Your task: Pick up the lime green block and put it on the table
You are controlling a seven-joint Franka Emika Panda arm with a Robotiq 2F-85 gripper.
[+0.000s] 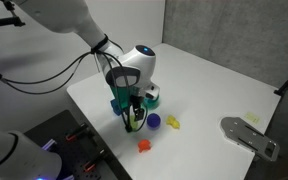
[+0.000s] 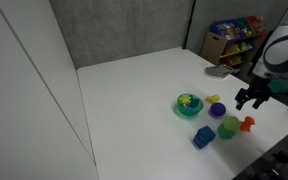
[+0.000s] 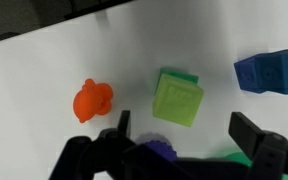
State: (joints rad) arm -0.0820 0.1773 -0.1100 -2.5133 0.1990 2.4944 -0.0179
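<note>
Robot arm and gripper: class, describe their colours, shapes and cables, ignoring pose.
The arm is white, with smooth rounded segments; thin black cables loop from it. The gripper is black, with two blocky fingers.

I see my hand (image 2: 250,99) hanging over the table (image 2: 134,90), close to the orange piece (image 2: 247,124). The lime green block (image 2: 226,128) sits between that piece and a blue block (image 2: 203,137), near the green bowl (image 2: 189,105).
</note>
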